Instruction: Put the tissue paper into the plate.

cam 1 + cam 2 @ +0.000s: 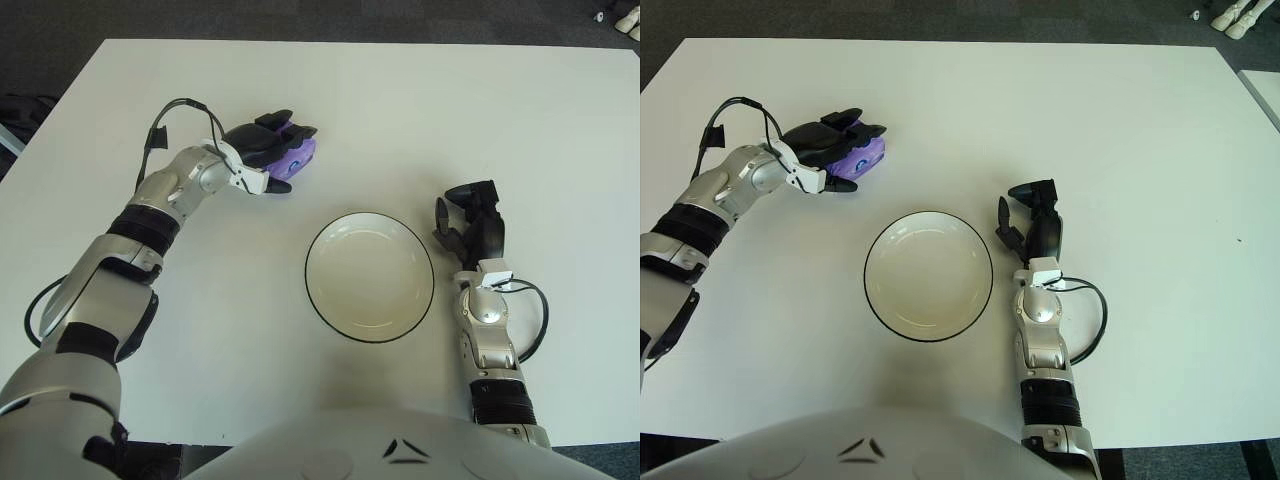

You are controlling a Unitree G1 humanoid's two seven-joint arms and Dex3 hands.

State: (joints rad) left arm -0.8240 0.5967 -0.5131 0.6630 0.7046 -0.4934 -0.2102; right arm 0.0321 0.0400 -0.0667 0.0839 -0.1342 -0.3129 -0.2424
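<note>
On white surface (400,110), upper left of round white black-rimmed plate (369,277), small purple tissue-paper packet (292,156) is at open left hand (262,152), fingers spread over top, not yet grasped, well apart from plate. Right hand (470,222) is seen just right of plate, fingers loosely curled, nothing held.

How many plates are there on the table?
1. The plate lies on the white table, near its front middle, to the left of the right hand. The left hand is open at the purple tissue pack further back left.
</note>
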